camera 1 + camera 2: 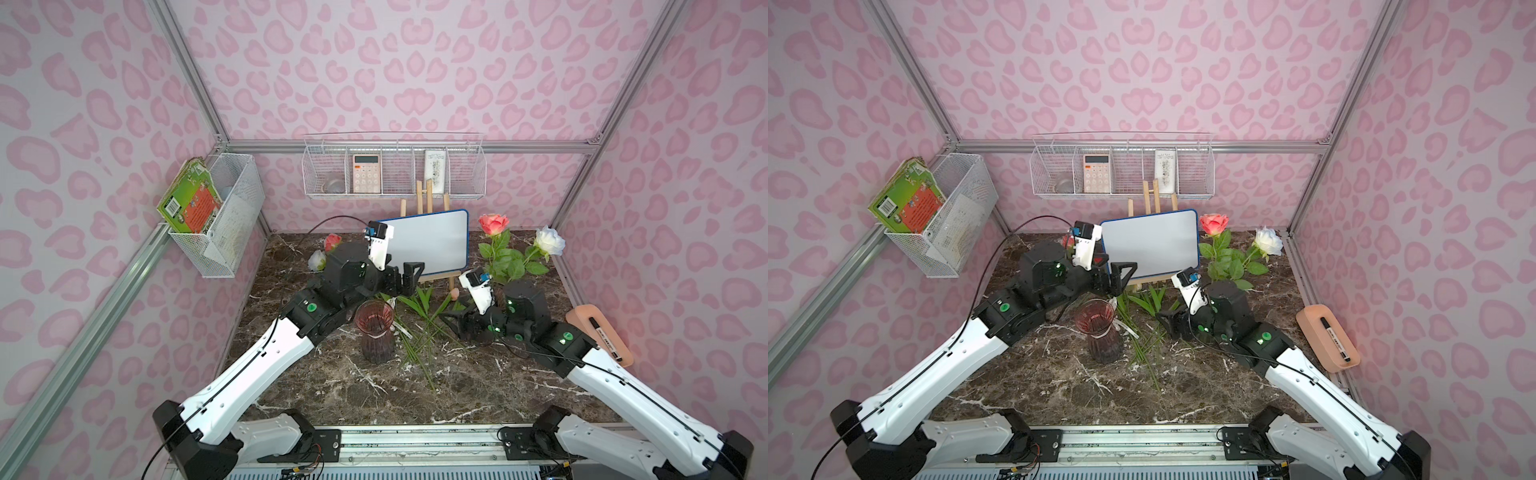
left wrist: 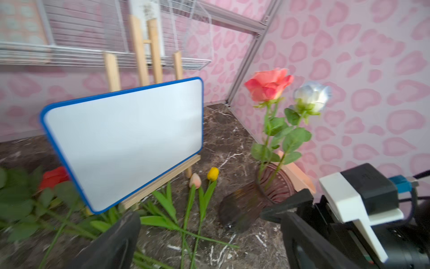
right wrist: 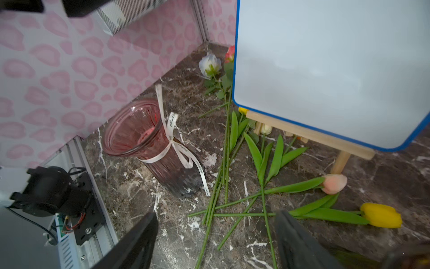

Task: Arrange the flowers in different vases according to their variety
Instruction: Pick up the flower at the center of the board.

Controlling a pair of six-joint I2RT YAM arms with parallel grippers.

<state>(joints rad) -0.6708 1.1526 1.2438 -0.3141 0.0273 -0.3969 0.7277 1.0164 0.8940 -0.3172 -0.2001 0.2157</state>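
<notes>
Reaching for the yellow tulip.
Centre the right fingers, spread and empty, on its stem alone; left fingers gape empty.

The dark marble surface holds a vase mid-frame, loose tulips just right of it, and a whiteboard easel above.

A flared ribbed vase stands on the marble table, with tulip stems lying at its three o'clock. A pink rose and a white rose rise toward two o'clock.
</notes>
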